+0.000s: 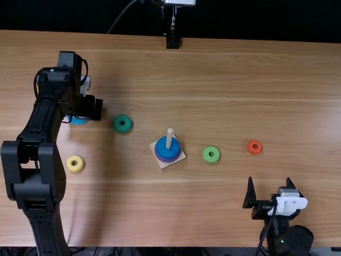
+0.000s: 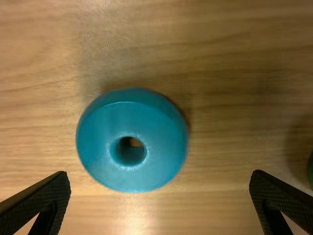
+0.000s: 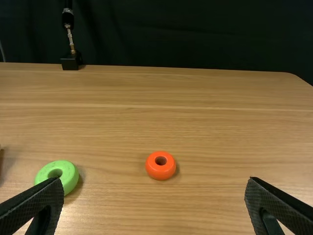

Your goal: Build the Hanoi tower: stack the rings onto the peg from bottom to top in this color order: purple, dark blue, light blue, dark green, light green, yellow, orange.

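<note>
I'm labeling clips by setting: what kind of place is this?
Probably a robotics lab or test bench: two robot arms, a wooden table and a black curtain behind.

Pale peg (image 1: 169, 139), dark blue ring (image 1: 165, 153) over purple ring (image 1: 167, 160) — five loose rings (image 1: 123, 124)

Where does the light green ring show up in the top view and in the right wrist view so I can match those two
Top view: the light green ring lies between the dark blue ring on the peg and the orange ring.
Right wrist view: partly behind a finger of the right gripper.
Shared landmark: the orange ring, to its right.
</note>
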Controlling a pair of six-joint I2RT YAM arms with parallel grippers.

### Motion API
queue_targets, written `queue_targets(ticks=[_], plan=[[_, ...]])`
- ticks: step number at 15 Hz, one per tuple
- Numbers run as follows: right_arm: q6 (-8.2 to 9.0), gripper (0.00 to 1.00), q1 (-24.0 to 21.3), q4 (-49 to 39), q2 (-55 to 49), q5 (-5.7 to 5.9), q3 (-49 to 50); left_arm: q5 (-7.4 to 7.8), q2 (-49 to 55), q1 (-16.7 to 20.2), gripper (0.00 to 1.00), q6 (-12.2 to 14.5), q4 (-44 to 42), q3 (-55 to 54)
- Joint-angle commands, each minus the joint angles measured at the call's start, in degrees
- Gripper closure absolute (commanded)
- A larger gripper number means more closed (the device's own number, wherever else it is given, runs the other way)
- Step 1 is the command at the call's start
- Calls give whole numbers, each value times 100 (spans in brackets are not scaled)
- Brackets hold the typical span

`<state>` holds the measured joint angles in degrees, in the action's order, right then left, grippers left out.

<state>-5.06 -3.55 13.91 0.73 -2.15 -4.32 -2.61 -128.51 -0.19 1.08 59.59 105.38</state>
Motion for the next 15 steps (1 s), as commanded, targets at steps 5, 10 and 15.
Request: queue_targets(ticks=[5, 10, 15], plan=[[-11, 0, -67, 450, -73, -59, 344, -13, -359, 230, 0, -13, -21, 351], [-11, 0, -67, 450, -73, -59, 344, 19, -394, 221, 0, -24, -21, 343], [-11, 0, -67, 450, -73, -59, 344, 50, -535, 230, 0, -24, -21, 351]])
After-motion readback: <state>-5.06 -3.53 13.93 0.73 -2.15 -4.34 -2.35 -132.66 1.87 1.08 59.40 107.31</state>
